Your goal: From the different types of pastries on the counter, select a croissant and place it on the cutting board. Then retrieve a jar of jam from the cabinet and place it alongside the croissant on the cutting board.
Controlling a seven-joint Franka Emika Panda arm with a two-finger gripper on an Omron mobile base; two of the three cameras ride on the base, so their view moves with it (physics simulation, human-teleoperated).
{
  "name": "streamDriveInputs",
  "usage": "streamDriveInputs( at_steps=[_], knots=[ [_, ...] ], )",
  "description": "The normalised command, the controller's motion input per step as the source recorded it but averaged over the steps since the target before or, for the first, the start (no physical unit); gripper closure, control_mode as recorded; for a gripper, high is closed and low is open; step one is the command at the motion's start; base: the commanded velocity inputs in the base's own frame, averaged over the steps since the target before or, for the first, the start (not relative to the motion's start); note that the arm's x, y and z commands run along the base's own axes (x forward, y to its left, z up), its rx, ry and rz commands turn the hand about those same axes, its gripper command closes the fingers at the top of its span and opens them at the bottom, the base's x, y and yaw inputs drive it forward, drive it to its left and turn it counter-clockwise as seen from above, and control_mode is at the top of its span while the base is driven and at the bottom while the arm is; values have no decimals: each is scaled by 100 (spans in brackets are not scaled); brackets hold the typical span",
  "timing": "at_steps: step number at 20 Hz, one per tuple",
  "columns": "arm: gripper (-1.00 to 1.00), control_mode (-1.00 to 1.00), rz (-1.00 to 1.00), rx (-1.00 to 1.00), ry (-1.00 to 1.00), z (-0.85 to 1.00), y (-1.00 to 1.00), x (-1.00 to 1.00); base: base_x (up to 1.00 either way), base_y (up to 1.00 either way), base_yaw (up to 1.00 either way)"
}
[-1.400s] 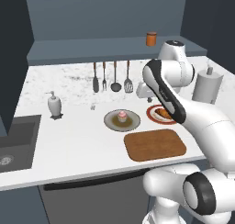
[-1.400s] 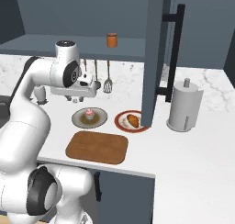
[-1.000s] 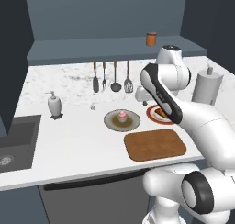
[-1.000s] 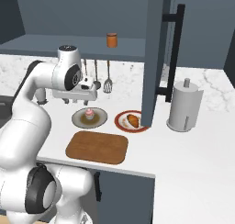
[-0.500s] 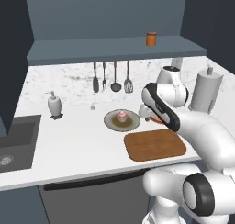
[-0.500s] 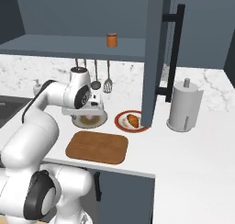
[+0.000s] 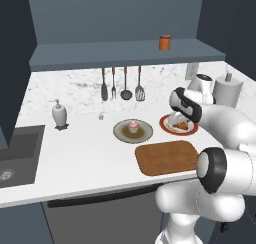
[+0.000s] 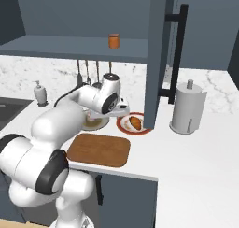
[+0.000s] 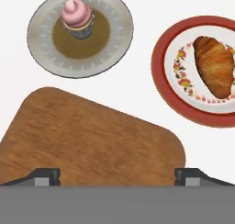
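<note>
Gripper [image 9: 117, 175], jaws wide and empty, hangs over the near cutting board [image 9: 92, 136]. Beyond it and to the right, the croissant [image 9: 215, 66] lies on the red-rimmed plate [image 9: 165, 87], long axis running near to far. The cupcake [image 9: 77, 19] sits far left.

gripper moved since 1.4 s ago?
Yes. The gripper has dropped from up near the hanging utensils to low over the cutting board, beside the red-rimmed plate.

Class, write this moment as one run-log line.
phase: approach | gripper: open, empty, above cutting board | croissant: on red-rimmed plate | cupcake: on grey plate | jam jar: on cabinet ledge
</note>
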Motion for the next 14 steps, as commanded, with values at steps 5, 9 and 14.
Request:
streamDriveInputs(
  at_steps=[5,9,14],
  knots=[
    [-100,-100,15,0,0,-1,-66,84,0,0,0],
    [-100,-100,12,1,-2,-33,-32,31,0,0,0],
    [-100,-100,9,3,0,-81,-15,9,0,0,0]
  ],
)
